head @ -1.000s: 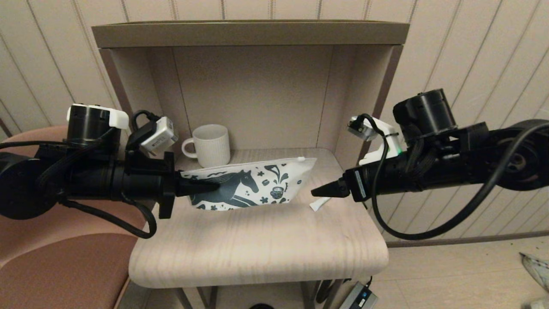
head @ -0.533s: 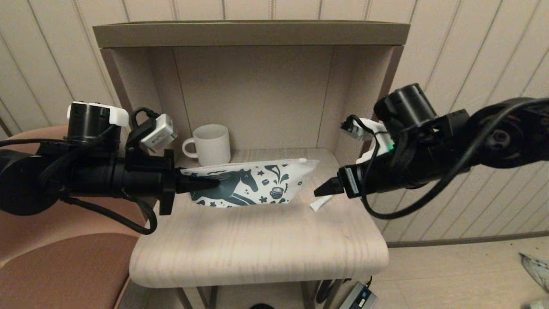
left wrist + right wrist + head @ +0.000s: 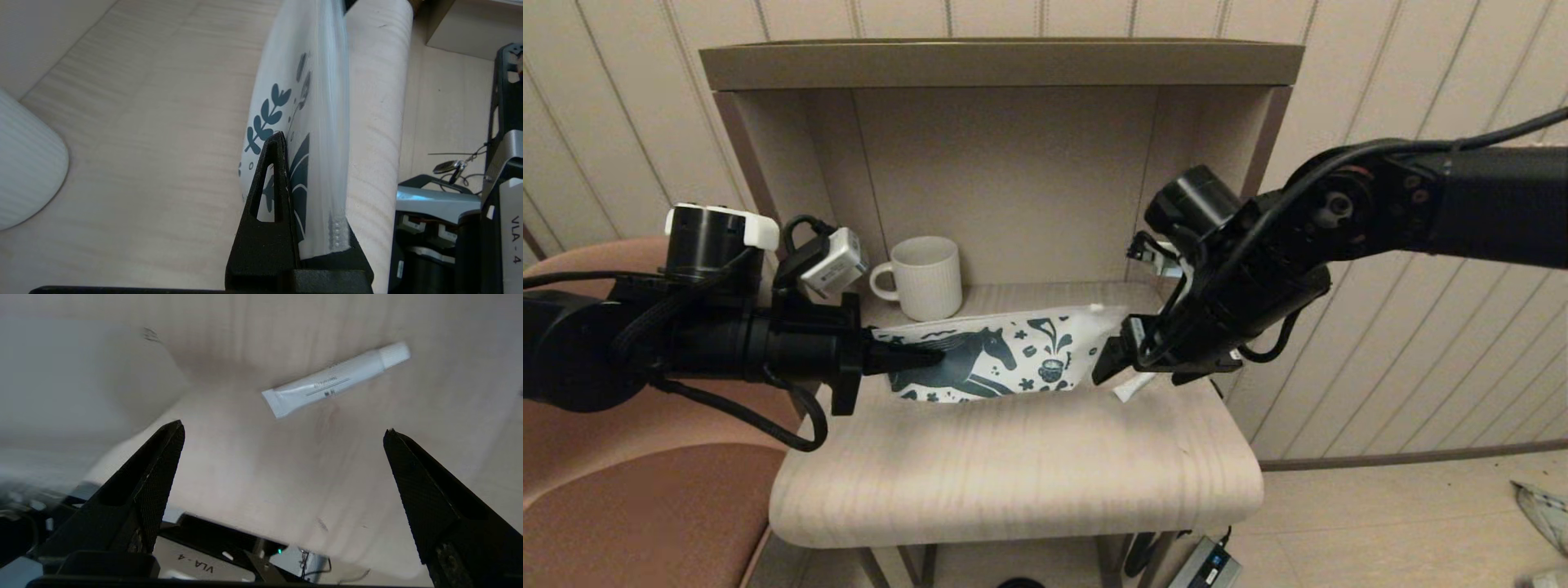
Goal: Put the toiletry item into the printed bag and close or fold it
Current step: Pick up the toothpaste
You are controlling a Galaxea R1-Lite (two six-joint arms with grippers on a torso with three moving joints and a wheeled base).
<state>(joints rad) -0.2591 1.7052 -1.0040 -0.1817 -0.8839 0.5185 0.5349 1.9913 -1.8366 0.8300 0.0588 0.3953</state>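
While left pincer [image 3: 915,357] pinches printed bag [image 3: 1005,353] | right pincer [image 3: 282,433] spread above toiletry item [image 3: 335,379] | "VLA-4"

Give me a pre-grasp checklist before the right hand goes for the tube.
1. Right hand open, fingers wide apart: ok.
2. Toiletry tube lying flat and free on the shelf: ok.
3. Tube centred between the fingers: not ok, it lies ahead of the tips.
4. Left hand clamped on the printed bag, bag held on edge: ok.
5. Bag mouth open for insertion: cannot tell.
6. Mug out of the path, behind the bag: ok.
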